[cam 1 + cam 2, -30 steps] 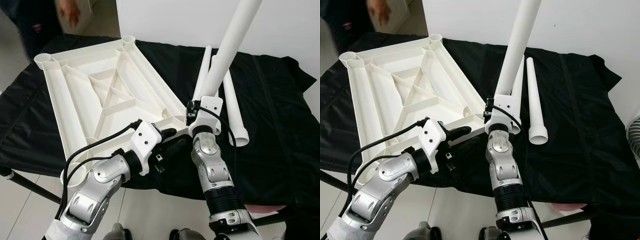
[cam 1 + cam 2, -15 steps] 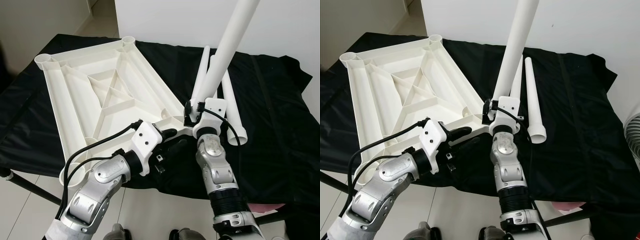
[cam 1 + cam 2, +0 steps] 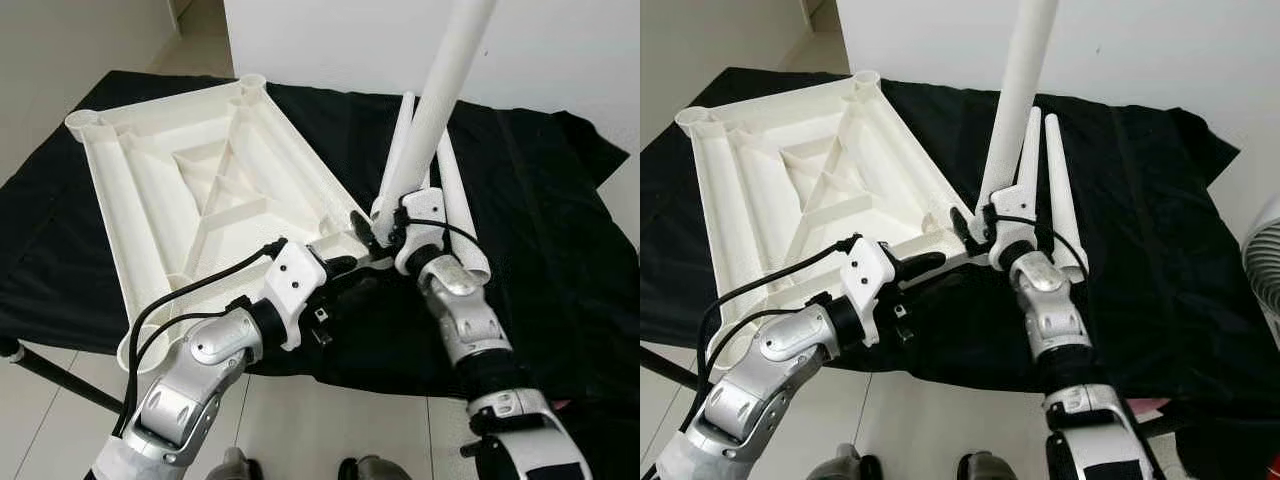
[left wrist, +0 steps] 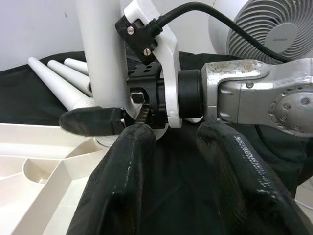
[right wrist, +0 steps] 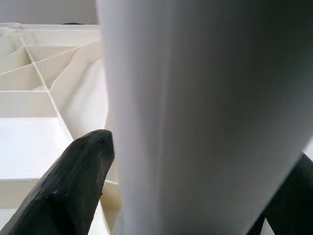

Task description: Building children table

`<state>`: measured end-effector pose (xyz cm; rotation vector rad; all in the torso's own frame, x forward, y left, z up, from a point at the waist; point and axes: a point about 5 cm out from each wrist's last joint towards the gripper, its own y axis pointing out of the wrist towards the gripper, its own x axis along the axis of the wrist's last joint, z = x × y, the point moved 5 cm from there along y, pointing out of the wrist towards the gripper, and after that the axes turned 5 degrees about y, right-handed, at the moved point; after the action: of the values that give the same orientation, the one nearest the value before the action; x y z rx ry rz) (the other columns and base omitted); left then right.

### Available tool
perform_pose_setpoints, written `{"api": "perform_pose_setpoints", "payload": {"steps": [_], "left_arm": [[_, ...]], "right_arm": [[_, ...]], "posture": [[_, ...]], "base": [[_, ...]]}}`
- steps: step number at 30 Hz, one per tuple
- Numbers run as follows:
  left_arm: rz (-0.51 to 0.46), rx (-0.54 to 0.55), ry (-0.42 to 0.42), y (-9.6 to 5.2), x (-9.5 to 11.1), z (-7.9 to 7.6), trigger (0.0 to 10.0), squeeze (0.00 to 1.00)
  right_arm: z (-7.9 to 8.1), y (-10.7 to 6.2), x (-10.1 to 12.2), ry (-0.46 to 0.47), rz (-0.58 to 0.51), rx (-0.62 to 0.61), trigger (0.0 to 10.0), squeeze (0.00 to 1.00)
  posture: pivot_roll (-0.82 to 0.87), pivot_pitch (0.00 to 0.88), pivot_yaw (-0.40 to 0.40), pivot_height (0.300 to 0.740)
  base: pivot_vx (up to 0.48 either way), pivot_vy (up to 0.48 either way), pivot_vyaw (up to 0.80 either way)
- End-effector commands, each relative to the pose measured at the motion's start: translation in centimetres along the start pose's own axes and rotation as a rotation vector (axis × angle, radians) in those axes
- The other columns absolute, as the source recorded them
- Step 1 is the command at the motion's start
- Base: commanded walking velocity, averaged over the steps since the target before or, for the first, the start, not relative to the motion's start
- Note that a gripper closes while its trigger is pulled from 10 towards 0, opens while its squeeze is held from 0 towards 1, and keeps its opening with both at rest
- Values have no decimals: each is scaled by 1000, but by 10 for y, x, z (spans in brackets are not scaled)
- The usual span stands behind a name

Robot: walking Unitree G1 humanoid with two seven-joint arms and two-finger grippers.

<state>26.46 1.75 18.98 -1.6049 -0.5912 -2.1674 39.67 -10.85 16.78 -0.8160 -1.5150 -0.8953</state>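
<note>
A white plastic children's table top (image 3: 200, 180) lies upside down on a bench draped in black cloth (image 3: 540, 250), its ribbed underside facing up; it covers the bench's left half, with round leg sockets at its corners; one far-corner socket (image 3: 253, 82) sits near the bench's back edge, another (image 3: 82, 120) near the left edge. The right gripper (image 3: 372, 228) is at the table top's near right corner, close to the bench's front edge, its black fingers closed around the lower end of a white table leg (image 3: 432, 110); the leg stands nearly upright, leaning slightly right, its foot at that corner's socket; whether it is seated in the socket cannot be told. The left gripper (image 3: 345, 275) is just beside that same corner, at the bench's front edge; its two fingers (image 4: 127, 186) are spread apart and grip nothing, pointing toward the right wrist. Three spare white legs (image 3: 1060, 190) lie side by side on the cloth behind the right gripper, toward the bench's middle, narrow ends toward the back edge. A white fan (image 4: 274, 29) stands off the bench's right side.
</note>
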Motion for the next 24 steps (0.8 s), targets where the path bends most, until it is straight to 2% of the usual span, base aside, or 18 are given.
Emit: {"api": "perform_pose_setpoints", "payload": {"steps": [1,10,11,12,13,14,16,24], "left_arm": [[-10,-21,9,1,4,-2,10000,0],[-6,-25,12,0,4,-2,10000,0],[-3,-29,10,0,3,-3,10000,0],[-3,-29,10,0,3,-3,10000,0],[-3,-32,8,0,3,-3,10000,0],[-3,-32,8,0,3,-3,10000,0],[-1,-37,6,0,3,-5,10000,0],[4,-48,0,0,2,-7,10000,0]], "right_arm": [[1,3,1,-39,1,73,10000,0],[-1,7,5,-77,18,153,10000,0],[-2,8,5,-86,22,173,8588,0],[-2,8,5,-86,22,173,8588,0],[-2,8,4,-92,30,188,863,0],[-2,8,4,-92,30,188,863,0],[-2,8,1,-93,42,212,0,0],[-3,5,-6,-77,61,234,0,0]], "posture": [[-53,95,33,740],[-48,97,40,740],[-48,97,40,740],[-48,97,40,740],[-48,100,41,740],[-48,100,41,740],[-48,100,41,740],[-50,104,41,740]], "base": [[0,0,0],[0,0,0],[0,0,0],[0,0,0],[0,0,0],[0,0,0],[0,0,0],[0,0,0]]}}
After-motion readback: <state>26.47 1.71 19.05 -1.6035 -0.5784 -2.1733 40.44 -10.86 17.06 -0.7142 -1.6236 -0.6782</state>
